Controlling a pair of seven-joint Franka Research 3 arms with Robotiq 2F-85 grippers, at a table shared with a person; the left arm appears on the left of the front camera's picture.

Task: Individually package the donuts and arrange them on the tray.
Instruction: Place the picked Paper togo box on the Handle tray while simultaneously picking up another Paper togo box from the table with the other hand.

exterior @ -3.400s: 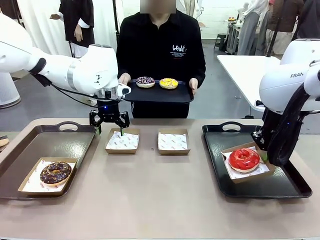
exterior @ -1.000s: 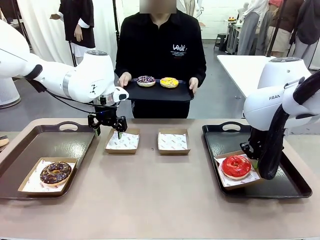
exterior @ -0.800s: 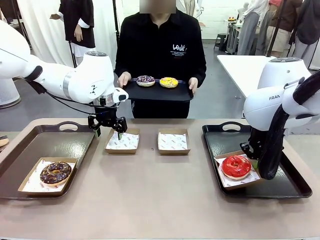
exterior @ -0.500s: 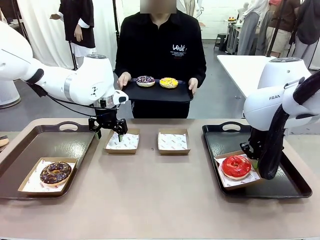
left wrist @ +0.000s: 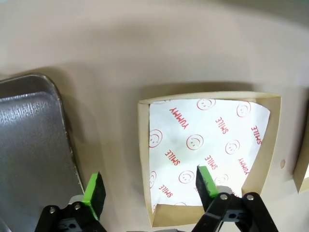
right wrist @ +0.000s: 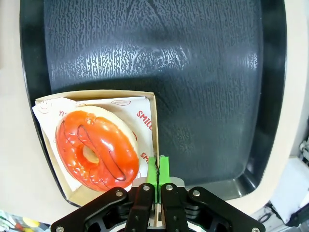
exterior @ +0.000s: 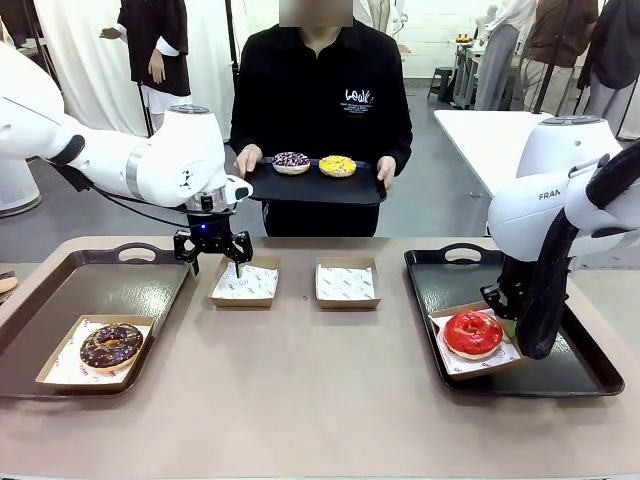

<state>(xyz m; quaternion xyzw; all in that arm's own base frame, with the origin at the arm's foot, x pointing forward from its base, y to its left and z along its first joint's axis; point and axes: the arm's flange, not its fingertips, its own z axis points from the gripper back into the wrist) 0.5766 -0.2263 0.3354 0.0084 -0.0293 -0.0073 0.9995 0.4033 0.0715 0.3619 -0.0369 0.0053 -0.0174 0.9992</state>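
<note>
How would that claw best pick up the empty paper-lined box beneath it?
Pinch a side wall of the empty box from above: one finger inside, one outside. The walls are thin and raised, and the open left gripper straddles one.

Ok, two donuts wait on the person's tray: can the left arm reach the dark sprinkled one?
Probably yes. The left arm hangs nearby over a paper-lined cardboard box, jaws open and empty; the dark sprinkled ring donut lies uncovered on the held black tray.
</note>
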